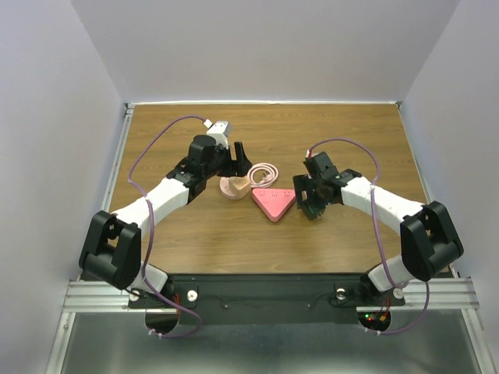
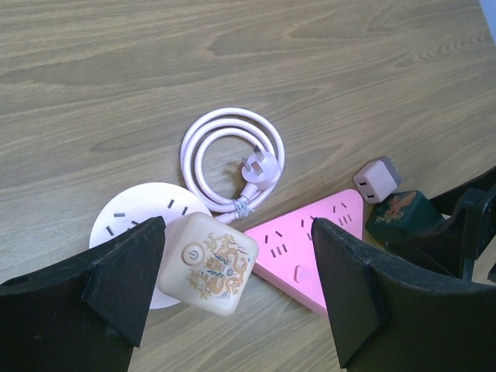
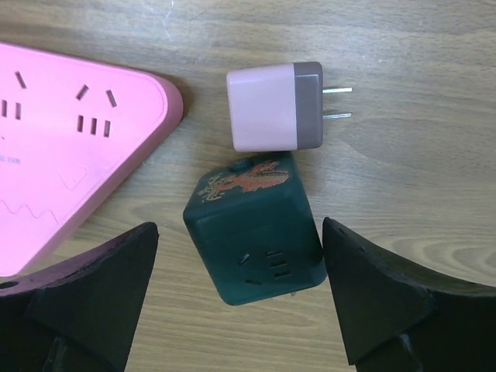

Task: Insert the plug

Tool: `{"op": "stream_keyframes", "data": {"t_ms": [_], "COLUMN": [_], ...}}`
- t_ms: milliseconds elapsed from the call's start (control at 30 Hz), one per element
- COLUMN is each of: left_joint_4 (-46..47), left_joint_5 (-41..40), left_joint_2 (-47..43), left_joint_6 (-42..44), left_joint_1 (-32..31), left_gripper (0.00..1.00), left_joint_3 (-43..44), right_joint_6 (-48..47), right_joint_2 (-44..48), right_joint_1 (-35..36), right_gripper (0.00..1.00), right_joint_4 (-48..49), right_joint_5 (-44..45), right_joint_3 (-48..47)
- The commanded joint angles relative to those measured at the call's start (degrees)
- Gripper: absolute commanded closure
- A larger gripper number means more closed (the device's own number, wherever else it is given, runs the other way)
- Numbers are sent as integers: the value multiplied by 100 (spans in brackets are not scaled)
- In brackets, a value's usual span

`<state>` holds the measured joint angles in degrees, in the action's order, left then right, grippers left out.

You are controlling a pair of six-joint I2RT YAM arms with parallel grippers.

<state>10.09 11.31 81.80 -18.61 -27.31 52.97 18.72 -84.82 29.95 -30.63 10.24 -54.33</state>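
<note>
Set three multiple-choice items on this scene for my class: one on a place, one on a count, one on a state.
1. Where does the pink charger lie? A on the table beside the green cube; B stacked on that cube; C off the table.
2. How many prongs has it? A one; B two; C three.
3. The pink cable is: A coiled, unplugged; B stretched straight; C in a socket.
Key: A, it lies on wood next to the cube; B, two prongs stick out; A, its plug lies bare.
</note>
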Motion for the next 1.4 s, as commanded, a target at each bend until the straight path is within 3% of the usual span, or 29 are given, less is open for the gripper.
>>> {"op": "stream_keyframes", "data": {"t_ms": [0, 67, 100, 200, 267, 300, 333, 367, 567, 900, 1067, 1367], "left_joint_4": [187, 187, 187, 204, 239, 265, 318, 440, 1056, 2102, 2111, 2401], "left_joint_5": [108, 99, 99, 82, 90, 186, 266, 362, 1302, 2753, 2499, 2191], "left_joint_2": [-59, -102, -120, -243, -357, -392, -428, -515, -972, -1650, -1711, -1834], "left_joint_6": [112, 147, 165, 226, 235, 261, 262, 262, 244, 33, 77, 42], "left_joint_1": [-38, -38, -38, -38, -29, -37, -38, -38, -38, -81, -73, -81], "left_gripper": [13, 13, 13, 13, 13, 13, 13, 13, 13, 12, 12, 8], "left_joint_3": [3, -6, -6, -59, -94, -103, -120, -155, -340, -779, -806, -762], "right_joint_6": [-211, -263, -281, -325, -351, -360, -360, -386, -519, -300, 140, 431], "right_joint_2": [-105, -201, -228, -264, -194, -150, -88, -27, 290, 185, 150, 343], "right_joint_1": [-51, -42, -51, -51, -51, -51, -51, -51, -69, -86, -78, -86], "right_gripper": [12, 24, 36, 48, 69, 86, 97, 99, 100, 100, 99, 99], "right_joint_4": [-145, -145, -153, -154, -180, -180, -180, -189, 40, 1733, 2526, 2668], "right_joint_5": [-154, -154, -136, -180, -259, -268, -268, -294, -961, -3070, -4256, -5031], "right_joint_3": [10, -17, -60, -157, -341, -420, -508, -709, -1766, -2882, -2987, -2847]}}
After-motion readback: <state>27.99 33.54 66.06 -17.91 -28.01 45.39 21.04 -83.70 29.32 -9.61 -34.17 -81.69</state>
